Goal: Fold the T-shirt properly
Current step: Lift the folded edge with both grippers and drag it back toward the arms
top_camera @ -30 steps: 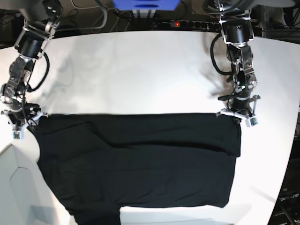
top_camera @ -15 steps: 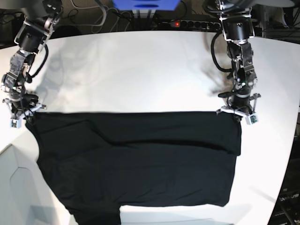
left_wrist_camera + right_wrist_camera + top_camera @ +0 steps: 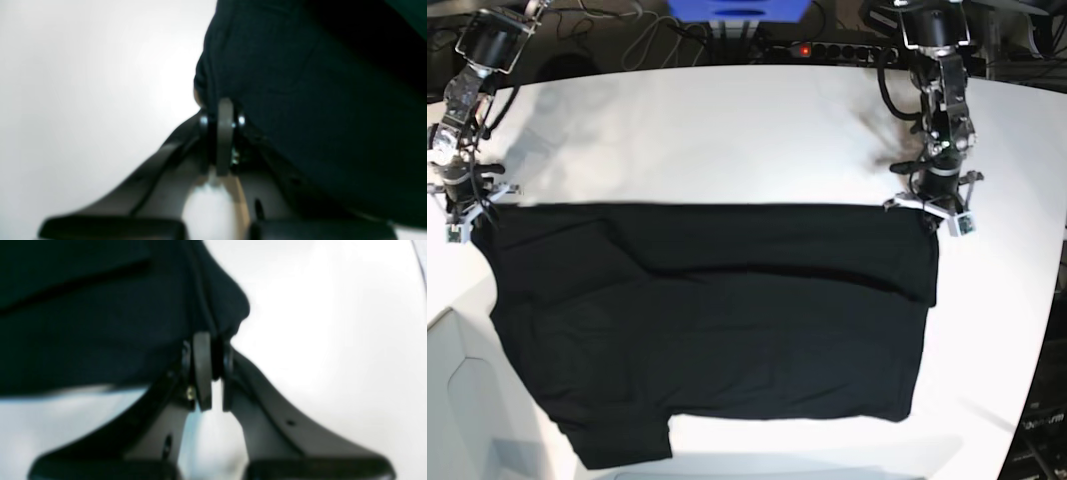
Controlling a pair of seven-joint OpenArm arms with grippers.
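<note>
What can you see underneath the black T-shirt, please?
The white table shows all around the T-shirt, which lies on it with its far edge held up. Whatever is beneath the cloth is covered.

Black claw (image 3: 210, 350) fingers (small brass screw), looping cables

My left gripper (image 3: 927, 213) pinched shut on the T-shirt (image 3: 717, 320) at its far corner, my right gripper (image 3: 467, 215) clamped on the opposite far corner, both arms reaching downward.
</note>
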